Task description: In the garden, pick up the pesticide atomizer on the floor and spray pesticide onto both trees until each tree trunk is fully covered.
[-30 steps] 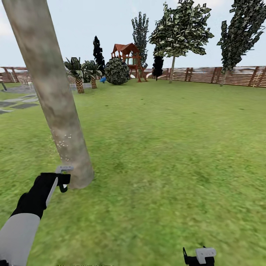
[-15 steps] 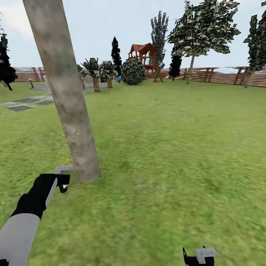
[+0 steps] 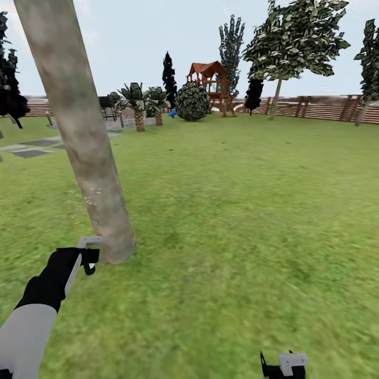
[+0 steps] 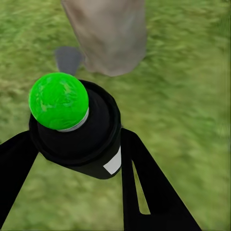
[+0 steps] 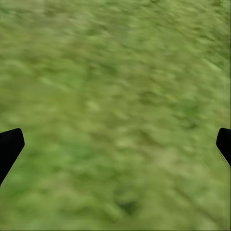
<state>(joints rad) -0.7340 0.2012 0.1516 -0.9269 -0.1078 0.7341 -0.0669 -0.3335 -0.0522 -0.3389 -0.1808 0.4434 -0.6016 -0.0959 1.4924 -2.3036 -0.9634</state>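
Grass everywhere; left tool [image 4: 72, 159] pinching the atomizer [image 4: 74, 127] beside the tree trunk [image 3: 79, 131] at left, few pesticide specks [image 3: 90, 199], right tool [image 5: 115, 144] spread, so barely started I'd say.

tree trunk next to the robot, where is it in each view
Head view: the tree trunk leans up the left side, its base beside the left gripper.
Left wrist view: its base sits beyond the green-capped pesticide atomizer.
Right wrist view: not in it, just grass.
Shared landmark: the lawn.
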